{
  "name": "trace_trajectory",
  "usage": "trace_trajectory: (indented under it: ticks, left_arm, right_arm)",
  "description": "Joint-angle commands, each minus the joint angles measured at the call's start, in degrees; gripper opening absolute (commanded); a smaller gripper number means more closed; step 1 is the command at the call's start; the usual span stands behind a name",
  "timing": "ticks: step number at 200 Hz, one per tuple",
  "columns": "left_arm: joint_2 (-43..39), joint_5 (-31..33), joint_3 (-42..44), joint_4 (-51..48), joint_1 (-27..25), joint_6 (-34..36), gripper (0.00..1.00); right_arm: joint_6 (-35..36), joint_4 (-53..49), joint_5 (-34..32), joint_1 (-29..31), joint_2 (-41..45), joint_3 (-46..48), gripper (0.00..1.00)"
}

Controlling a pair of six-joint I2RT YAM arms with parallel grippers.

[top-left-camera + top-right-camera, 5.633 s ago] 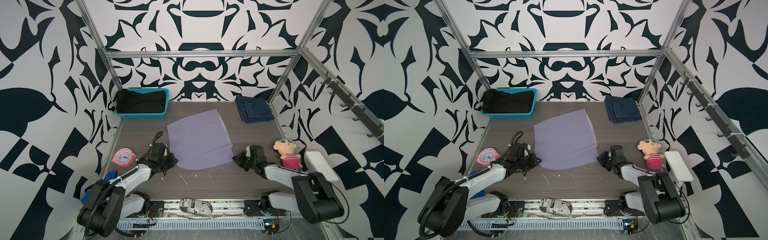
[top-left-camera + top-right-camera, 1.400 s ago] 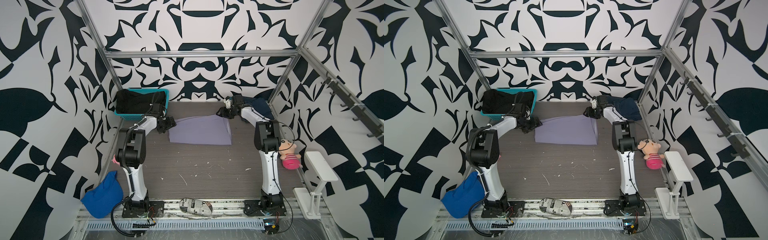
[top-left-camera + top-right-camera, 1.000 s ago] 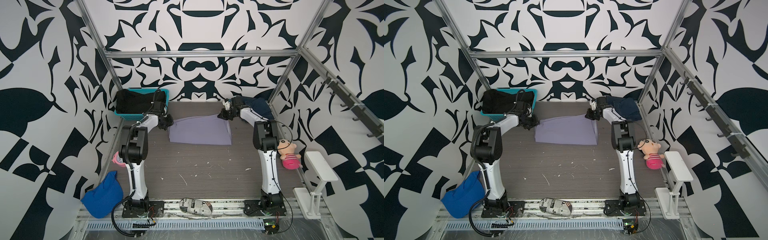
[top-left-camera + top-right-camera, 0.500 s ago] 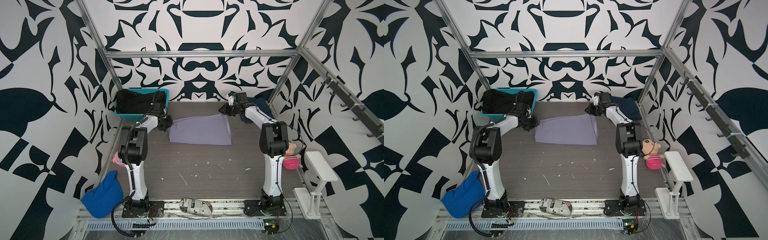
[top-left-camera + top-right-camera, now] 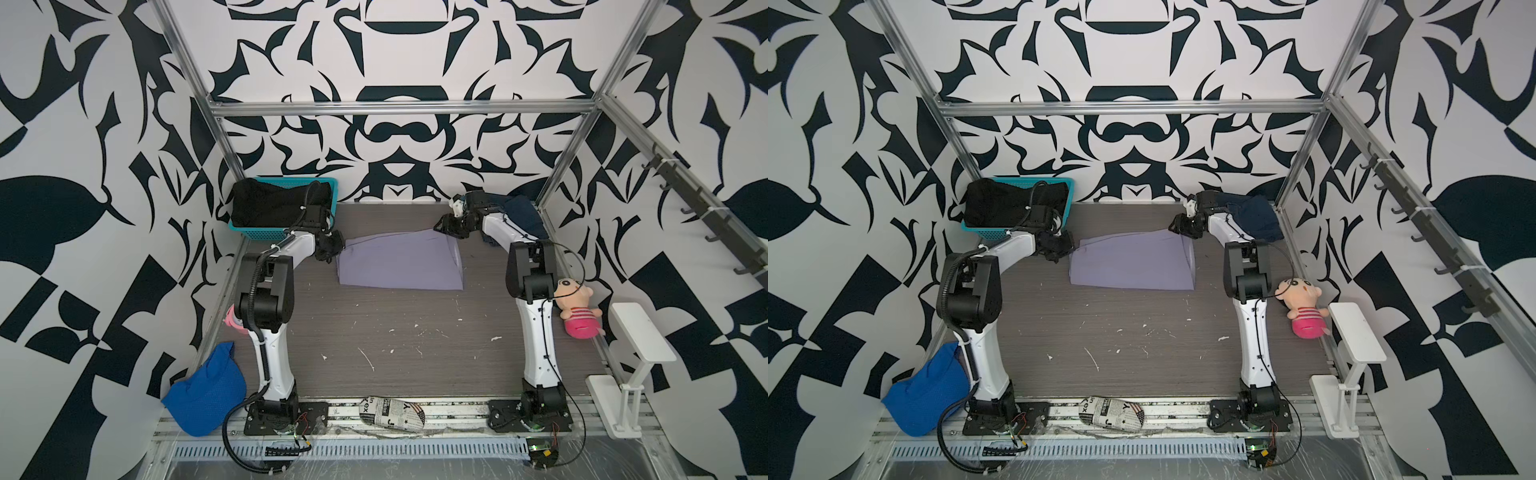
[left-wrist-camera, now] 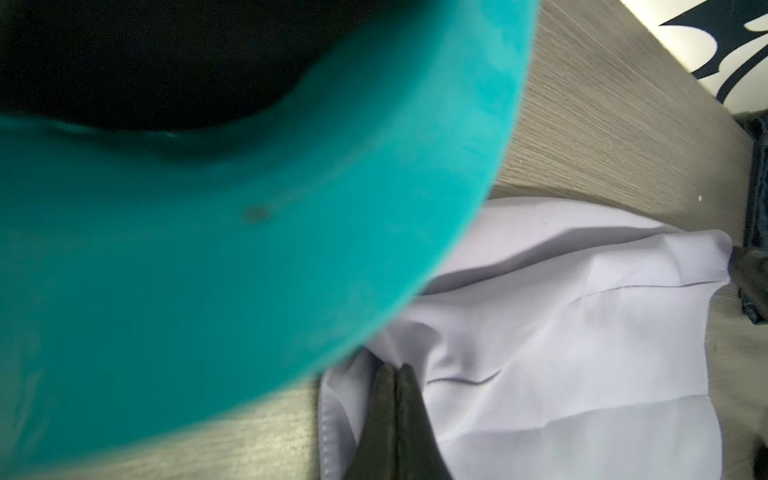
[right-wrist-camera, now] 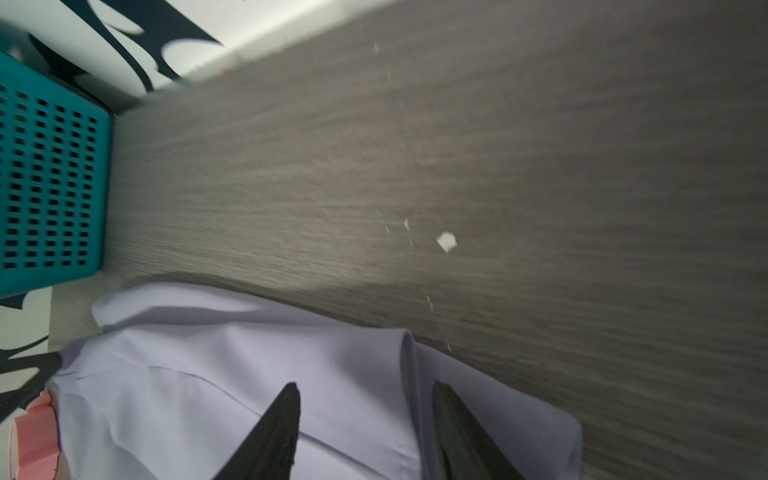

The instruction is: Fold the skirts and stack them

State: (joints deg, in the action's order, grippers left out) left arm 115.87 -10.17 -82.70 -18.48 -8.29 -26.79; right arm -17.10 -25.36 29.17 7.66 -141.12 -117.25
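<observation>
Now folded lavender skirt (image 5: 399,266), left claw (image 5: 338,248) pinching

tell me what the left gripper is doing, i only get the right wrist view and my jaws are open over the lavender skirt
observer: the left gripper is shut, pinching the lavender skirt at the corner nearest the basket.
operator: where's the denim one
observer: the denim skirt lies in the far right corner, partly hidden by the right arm.
operator: and the black one
observer: the black skirt sits inside the teal basket, not yet taken out.
</observation>
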Motion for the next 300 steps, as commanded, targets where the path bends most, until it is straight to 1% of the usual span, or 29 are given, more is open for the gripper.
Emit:
trace_trajectory:
  ticks: [1, 18, 27, 43, 63, 77, 93, 115, 156, 181, 197, 212, 235, 272, 300]
  left_arm:
    - [-1.91, 0.39, 1.22, 0.58, 0.38, -0.20, 0.00]
    - [-1.60, 0.10, 1.13, 0.72, 0.47, -0.42, 0.00]
    - [-1.46, 0.08, 1.22, 0.83, 0.47, -0.54, 0.00]
    - [-1.68, 0.22, 1.34, 0.86, 0.49, -0.72, 0.00]
    - [-2.62, 0.39, 2.09, 1.30, 0.55, -0.90, 0.00]
    - [-3.34, 0.56, 2.43, 1.34, 0.73, -0.90, 0.00]
    - [-3.83, 0.50, 2.76, 1.52, 1.24, -1.14, 0.00]
    - [-5.13, 0.19, 3.90, 2.04, 1.92, -1.42, 0.00]
    - [-6.80, -1.45, 3.43, 1.04, 2.05, -0.44, 0.00]
    - [-6.64, -2.71, 1.88, 0.67, 1.92, -0.72, 0.00]
    - [-5.77, -4.96, -0.60, -0.86, 1.80, -0.68, 0.00]
    - [-5.40, -5.48, -2.51, -2.07, 1.23, -0.52, 0.00]
    - [-4.59, -4.82, -4.21, -2.08, 0.56, -0.28, 0.00]
    - [1.05, -5.29, -11.17, -6.42, 0.55, 1.26, 0.00]
    - [3.90, -4.80, -13.76, -7.96, 0.55, 2.14, 0.00]
  right_arm:
    - [2.13, -1.06, 2.09, 0.68, 1.65, -2.80, 0.55]
    - [2.36, -0.72, 3.14, 0.84, 1.52, -2.48, 0.52]
    - [2.19, 0.05, 4.31, 0.82, 1.63, -2.19, 0.48]
    - [1.77, 0.52, 4.41, 0.78, 2.30, -1.71, 0.39]
    - [1.29, 2.36, 3.81, 0.80, 4.63, -0.02, 0.24]
    - [1.19, 2.81, 3.67, 0.81, 6.18, 0.68, 0.08]
    - [0.51, 3.49, 3.19, 0.78, 8.26, 1.99, 0.00]
    - [-0.66, 4.04, 2.04, 0.78, 12.07, 5.17, 0.00]
    - [-4.31, 8.83, -0.97, 0.56, 23.29, 17.77, 0.00]
    - [-6.74, 10.46, -4.63, 0.20, 29.45, 24.70, 0.00]
    - [-7.59, 9.67, -6.18, -0.48, 31.51, 26.27, 0.00]
    - [-7.77, 8.76, -7.57, -0.96, 32.74, 26.96, 0.00]
    - [-7.70, 9.11, -8.64, -1.37, 32.23, 26.87, 0.00]
    - [-7.71, 8.19, -8.34, -2.32, 26.06, 22.27, 0.00]
    - [-8.29, 7.66, -8.59, -2.43, 21.69, 19.24, 0.00]
